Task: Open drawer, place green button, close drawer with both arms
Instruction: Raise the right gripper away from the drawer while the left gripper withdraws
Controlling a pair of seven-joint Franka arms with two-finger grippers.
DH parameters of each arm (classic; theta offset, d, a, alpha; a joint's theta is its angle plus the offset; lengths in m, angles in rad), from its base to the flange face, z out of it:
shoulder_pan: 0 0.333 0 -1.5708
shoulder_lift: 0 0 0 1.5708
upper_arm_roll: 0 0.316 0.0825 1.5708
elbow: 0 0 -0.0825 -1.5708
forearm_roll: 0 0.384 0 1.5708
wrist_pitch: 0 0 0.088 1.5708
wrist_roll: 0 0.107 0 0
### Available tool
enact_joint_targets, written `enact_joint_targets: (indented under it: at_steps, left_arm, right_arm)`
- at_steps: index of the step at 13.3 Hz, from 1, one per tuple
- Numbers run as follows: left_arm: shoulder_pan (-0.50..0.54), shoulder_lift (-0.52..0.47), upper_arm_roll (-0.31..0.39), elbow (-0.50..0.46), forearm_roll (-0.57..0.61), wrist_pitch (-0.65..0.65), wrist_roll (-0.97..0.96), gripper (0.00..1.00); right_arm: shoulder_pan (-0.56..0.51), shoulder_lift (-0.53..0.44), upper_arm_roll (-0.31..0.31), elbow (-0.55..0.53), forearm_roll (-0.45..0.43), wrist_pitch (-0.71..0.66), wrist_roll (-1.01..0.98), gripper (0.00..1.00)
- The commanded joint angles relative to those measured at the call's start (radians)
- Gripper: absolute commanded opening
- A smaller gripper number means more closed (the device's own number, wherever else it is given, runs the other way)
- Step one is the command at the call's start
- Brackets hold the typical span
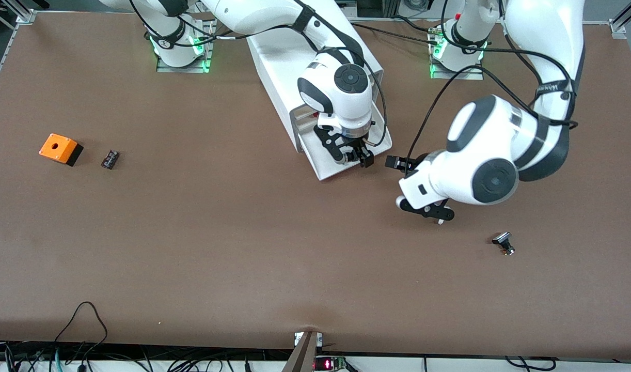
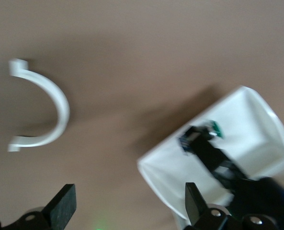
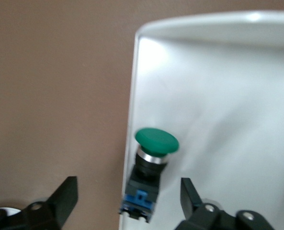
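Observation:
The drawer (image 1: 326, 166) is pulled out of the white cabinet (image 1: 274, 57), which stands upright. The tray also shows in the right wrist view (image 3: 218, 105). The button (image 3: 149, 167), with green cap, black body and blue end, lies on its side against the tray's side rim. My right gripper (image 1: 358, 156) hangs open just above it (image 3: 127, 188), a finger on each side, not touching. My left gripper (image 1: 416, 188) is open and empty over the bare table beside the drawer (image 2: 129, 191). The left wrist view shows the tray (image 2: 256, 134) and the button (image 2: 214, 129).
An orange box (image 1: 61, 149) and a small black part (image 1: 110, 158) lie toward the right arm's end. A silver-black knob (image 1: 504, 243) lies toward the left arm's end, nearer the front camera. A white curved piece (image 2: 51, 103) lies on the table under the left gripper.

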Motion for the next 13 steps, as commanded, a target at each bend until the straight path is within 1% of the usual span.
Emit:
enact_joint_targets:
  at_steps: [1,3,5,8,9,11,13]
  left_arm:
    - [0.0,0.011,0.021,0.085,0.148,-0.024,0.003,1.0]
    - [0.011,0.028,0.026,0.129,0.152,-0.003,0.01,1.0]
    - [0.013,0.023,0.027,0.123,0.153,-0.007,-0.026,0.99]
    - [-0.001,0.036,0.027,0.1,0.15,0.019,-0.285,0.99]
    - [-0.012,0.034,0.026,0.067,0.15,0.078,-0.369,0.97]
    - [-0.017,0.02,0.012,-0.031,0.146,0.193,-0.524,0.94]
    - [-0.062,0.02,0.013,-0.091,0.149,0.291,-0.684,0.94]
  right_arm:
    - [-0.037,-0.075,-0.031,-0.009,-0.015,-0.046,-0.082,1.0]
    - [-0.095,-0.126,-0.023,-0.007,-0.001,-0.104,-0.247,1.0]
    - [-0.155,-0.17,-0.022,-0.007,0.02,-0.165,-0.431,1.0]
    - [-0.236,-0.222,-0.029,-0.01,0.08,-0.224,-0.694,1.0]
    - [-0.291,-0.239,-0.026,-0.009,0.099,-0.262,-0.764,1.0]
    - [-0.355,-0.267,-0.029,-0.013,0.119,-0.328,-0.982,1.0]
    - [-0.423,-0.285,-0.029,-0.021,0.12,-0.348,-1.137,1.0]
